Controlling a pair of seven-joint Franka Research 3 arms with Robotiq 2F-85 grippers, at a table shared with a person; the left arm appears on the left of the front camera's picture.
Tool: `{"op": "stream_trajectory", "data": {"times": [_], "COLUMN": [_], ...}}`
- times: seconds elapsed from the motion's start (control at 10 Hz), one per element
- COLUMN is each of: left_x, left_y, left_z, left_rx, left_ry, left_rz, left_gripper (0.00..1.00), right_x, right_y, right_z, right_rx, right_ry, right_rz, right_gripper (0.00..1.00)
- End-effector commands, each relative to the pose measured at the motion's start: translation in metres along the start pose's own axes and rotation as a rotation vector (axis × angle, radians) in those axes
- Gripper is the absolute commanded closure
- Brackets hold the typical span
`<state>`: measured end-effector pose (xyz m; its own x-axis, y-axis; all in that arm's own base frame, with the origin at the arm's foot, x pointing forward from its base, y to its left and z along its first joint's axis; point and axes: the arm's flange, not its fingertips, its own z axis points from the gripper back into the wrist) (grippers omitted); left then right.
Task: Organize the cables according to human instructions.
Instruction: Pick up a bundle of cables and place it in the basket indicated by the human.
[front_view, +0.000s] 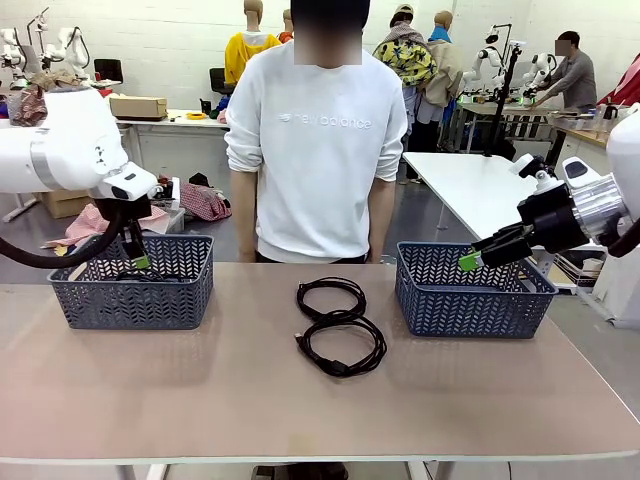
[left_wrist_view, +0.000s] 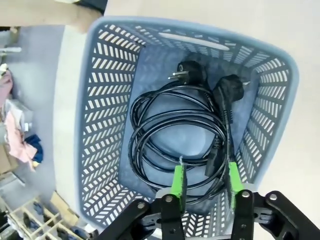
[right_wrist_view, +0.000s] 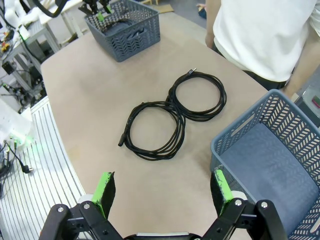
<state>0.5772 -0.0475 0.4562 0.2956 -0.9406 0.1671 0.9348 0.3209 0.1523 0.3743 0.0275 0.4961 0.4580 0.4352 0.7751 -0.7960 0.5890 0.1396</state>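
Two black coiled cables lie on the tan table between the baskets, one farther (front_view: 331, 297) (right_wrist_view: 197, 94) and one nearer (front_view: 340, 346) (right_wrist_view: 152, 131), touching each other. More black cable loops (left_wrist_view: 175, 135) with two plug ends rest on the floor of the left grey basket (front_view: 90, 295) (left_wrist_view: 107, 100). My left gripper (front_view: 140, 262) (left_wrist_view: 205, 180) hangs over that basket, open, its green pads apart above the loops and holding nothing. Open and holding nothing, my right gripper (front_view: 470, 261) (right_wrist_view: 164, 189) hovers at the near left corner of the right grey basket (front_view: 470, 300) (right_wrist_view: 280, 165).
A person in a white sweatshirt (front_view: 318, 140) stands at the far edge, arms down. The far grey basket (right_wrist_view: 125, 27) sits near the table's corner. Bare tabletop (front_view: 300, 410) stretches in front of the cables.
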Motion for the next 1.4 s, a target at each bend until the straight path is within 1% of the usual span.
{"op": "stream_trajectory", "data": {"times": [0.0,0.1,0.2,0.3,0.4,0.7,0.8,0.9,1.0,1.3], "left_x": [-0.0031,-0.0049,-0.0054,-0.0059,-0.0064,-0.0057,-0.0045,-0.0025,-0.0052,-0.0052], "left_y": [0.0021,0.0025,0.0025,0.0024,0.0021,0.0017,0.0014,-0.0019,-0.001,-0.001], "left_z": [0.0082,0.0096,0.0106,0.0108,0.0105,0.0077,0.0067,0.0054,0.0049,0.0049], "left_rx": [-0.039,-0.053,-0.062,-0.083,-0.085,-0.1,-0.1,-0.114,-0.089,-0.089], "left_ry": [-0.019,-0.016,-0.014,-0.016,-0.012,-0.015,-0.038,-0.03,-0.004,-0.004], "left_rz": [0.033,0.041,0.047,0.048,0.052,0.066,0.08,0.126,0.052,0.052], "left_gripper": [0.25,0.36,0.06,0.17,0.0,0.0,0.0,0.0,0.0,0.0], "right_x": [0.0015,0.0015,0.0015,0.0015,0.0015,0.0015,0.0015,0.0015,0.0015,0.0015], "right_y": [-0.003,-0.003,-0.003,-0.003,-0.003,-0.003,-0.003,-0.003,-0.003,-0.003], "right_z": [-0.0021,-0.0021,-0.0021,-0.0021,-0.0021,-0.0021,-0.0021,-0.0021,-0.0021,-0.0021], "right_rx": [0.012,0.012,0.012,0.012,0.012,0.012,0.012,0.012,0.012,0.012], "right_ry": [-0.032,-0.032,-0.032,-0.032,-0.032,-0.032,-0.032,-0.032,-0.032,-0.032], "right_rz": [0.019,0.019,0.019,0.019,0.019,0.019,0.019,0.019,0.019,0.019], "right_gripper": [0.0,0.0,0.0,0.0,0.0,0.0,0.0,0.0,0.0,0.0]}}
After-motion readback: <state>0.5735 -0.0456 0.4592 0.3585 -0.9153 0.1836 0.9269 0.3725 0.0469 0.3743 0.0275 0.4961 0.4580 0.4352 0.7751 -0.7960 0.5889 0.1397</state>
